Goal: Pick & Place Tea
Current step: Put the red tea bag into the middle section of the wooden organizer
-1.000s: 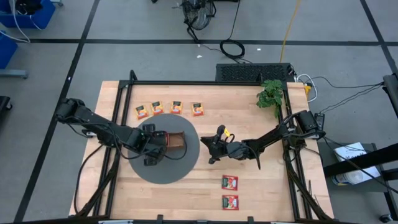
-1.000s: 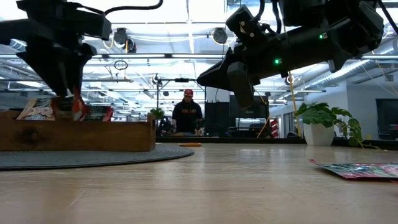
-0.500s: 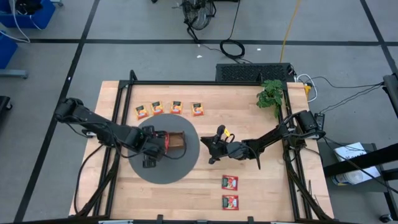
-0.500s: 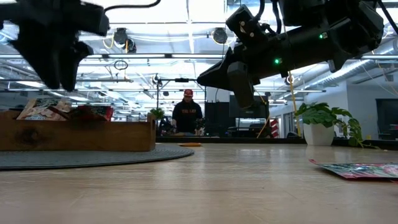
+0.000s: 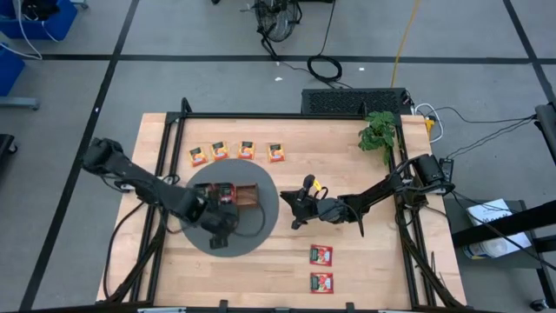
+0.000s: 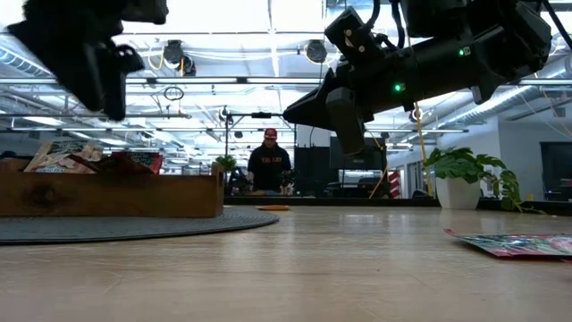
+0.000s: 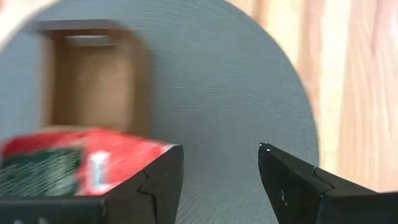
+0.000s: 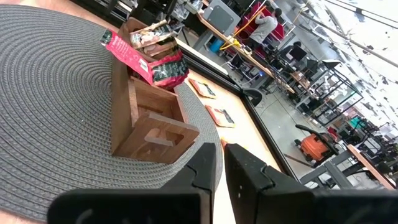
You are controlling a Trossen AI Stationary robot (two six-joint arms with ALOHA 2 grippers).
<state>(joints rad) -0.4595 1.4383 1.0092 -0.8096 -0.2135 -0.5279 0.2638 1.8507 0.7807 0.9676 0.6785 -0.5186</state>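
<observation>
A brown wooden tray (image 5: 248, 198) sits on a round grey mat (image 5: 261, 233). Tea packets stand in its left part, a red one (image 8: 134, 59) leaning up out of it; the red one also shows in the left wrist view (image 7: 68, 158). My left gripper (image 5: 221, 217) hangs open over the mat on the near side of the tray, above tray height (image 6: 109, 105), with nothing between its fingers (image 7: 221, 149). Several orange packets (image 5: 233, 152) lie in a row at the far side. Two red packets (image 5: 321, 268) lie near the front. My right gripper (image 5: 294, 215) waits shut above the mat's right rim.
A potted plant (image 5: 379, 132) stands at the far right corner. A black frame (image 5: 287, 116) runs around the table top. Bare wood lies between the mat and the two red packets. A person (image 6: 270, 165) stands far back in the room.
My left gripper has come up out of the tray, then moved toward the table's near edge, tipping as it went; it has stayed open. The red packet that was at its fingertips has stayed in the tray.
</observation>
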